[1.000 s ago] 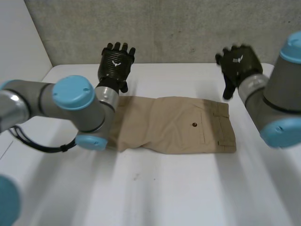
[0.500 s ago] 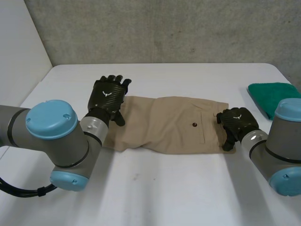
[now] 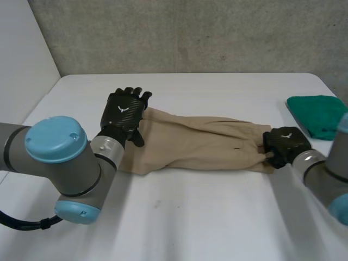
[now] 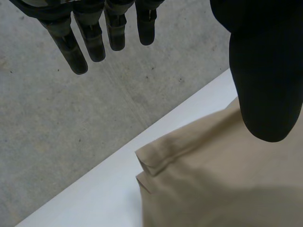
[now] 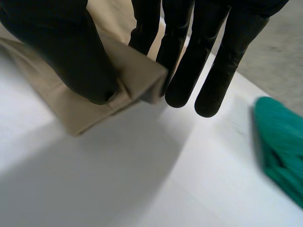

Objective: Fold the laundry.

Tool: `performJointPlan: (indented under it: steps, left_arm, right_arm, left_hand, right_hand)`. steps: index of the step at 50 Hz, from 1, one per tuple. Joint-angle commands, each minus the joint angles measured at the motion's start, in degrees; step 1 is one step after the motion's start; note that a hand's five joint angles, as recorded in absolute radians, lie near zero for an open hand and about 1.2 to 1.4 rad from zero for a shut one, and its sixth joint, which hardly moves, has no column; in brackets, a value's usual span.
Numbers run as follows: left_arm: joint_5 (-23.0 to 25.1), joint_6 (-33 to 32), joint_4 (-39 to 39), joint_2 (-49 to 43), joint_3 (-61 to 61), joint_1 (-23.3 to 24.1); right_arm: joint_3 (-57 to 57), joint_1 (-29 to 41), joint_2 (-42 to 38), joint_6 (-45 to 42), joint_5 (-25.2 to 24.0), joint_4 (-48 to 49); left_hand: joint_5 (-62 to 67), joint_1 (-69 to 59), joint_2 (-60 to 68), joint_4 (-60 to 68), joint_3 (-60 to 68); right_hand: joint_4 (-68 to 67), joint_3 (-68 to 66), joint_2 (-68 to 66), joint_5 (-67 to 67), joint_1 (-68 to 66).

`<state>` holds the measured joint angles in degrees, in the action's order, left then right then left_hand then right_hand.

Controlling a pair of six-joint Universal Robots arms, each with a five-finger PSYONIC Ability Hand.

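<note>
The tan fabric shorts (image 3: pixel 201 144) lie lengthwise across the middle of the white table (image 3: pixel 206 217), pulled into long creases. At their 3 o'clock end the right hand (image 3: pixel 286 144) pinches the folded edge between thumb and straight fingers, seen clearly in its wrist view. At 9 o'clock the left hand (image 3: pixel 124 111) is over the cloth, fingers straight and spread. Its wrist view shows the stitched hem corner (image 4: pixel 156 161). A folded green cloth (image 3: pixel 318 114) lies at 2 o'clock from the right hand.

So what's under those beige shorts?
The white table. At one end the right hand has fingers beneath, pinching the shorts against its thumb. Anything else underneath is covered.
</note>
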<state>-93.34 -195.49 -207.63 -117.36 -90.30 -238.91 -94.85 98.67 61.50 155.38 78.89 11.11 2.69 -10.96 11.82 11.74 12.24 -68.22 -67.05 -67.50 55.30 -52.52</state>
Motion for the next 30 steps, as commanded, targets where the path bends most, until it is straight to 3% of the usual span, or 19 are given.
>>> performJointPlan:
  steps: [1,5,8,15,19,24,30]
  left_arm:
    - [0.00,0.03,0.21,3.71,-2.07,-0.24]
    - [0.00,-0.06,0.21,4.86,-3.31,-0.68]
    - [0.00,-0.06,0.21,5.03,-3.66,-0.95]
    - [0.00,0.02,0.65,5.38,-3.31,-1.30]
    - [0.00,0.03,0.65,6.26,-3.40,-1.82]
    - [0.00,0.11,0.65,6.70,-3.66,-2.00]
    - [0.00,0.11,0.65,6.70,-3.75,-2.88]
  right_arm:
    - [-2.35,-11.28,5.91,-5.76,-4.09,-1.97]
    - [-1.48,-15.69,6.18,-12.26,-4.62,-2.75]
    - [-0.07,-15.09,6.79,-15.45,-3.83,-3.63]
    - [9.06,2.30,8.20,-16.25,-0.06,-4.96]
    - [13.55,10.56,6.89,-16.94,-0.49,-5.04]
    - [21.53,25.74,-0.65,-19.57,-1.11,-5.74]
    - [25.68,32.72,-8.23,-21.69,-5.41,-8.99]
  left_hand:
    - [-2.69,0.96,-1.82,-1.74,-2.24]
    - [-2.69,0.96,-1.82,-1.74,-2.24]
    - [-2.69,0.96,-1.82,-1.74,-2.24]
    - [-2.69,0.96,-1.82,-1.74,-2.24]
    - [-2.69,0.96,-1.82,-1.74,-2.24]
    - [-2.69,0.96,-1.82,-1.74,-2.24]
    - [-2.69,0.96,-1.82,-1.74,-2.24]
  right_hand:
    - [-11.78,-12.95,-12.50,14.70,-27.48]
    - [-11.78,-12.95,-12.50,14.70,-27.48]
    - [-11.78,-12.95,-12.50,14.70,-27.48]
    - [-11.78,-12.95,-12.50,14.70,-27.48]
    - [-11.78,-12.95,-12.50,14.70,-27.48]
    - [-11.78,-12.95,-12.50,14.70,-27.48]
    - [-11.78,-12.95,-12.50,14.70,-27.48]
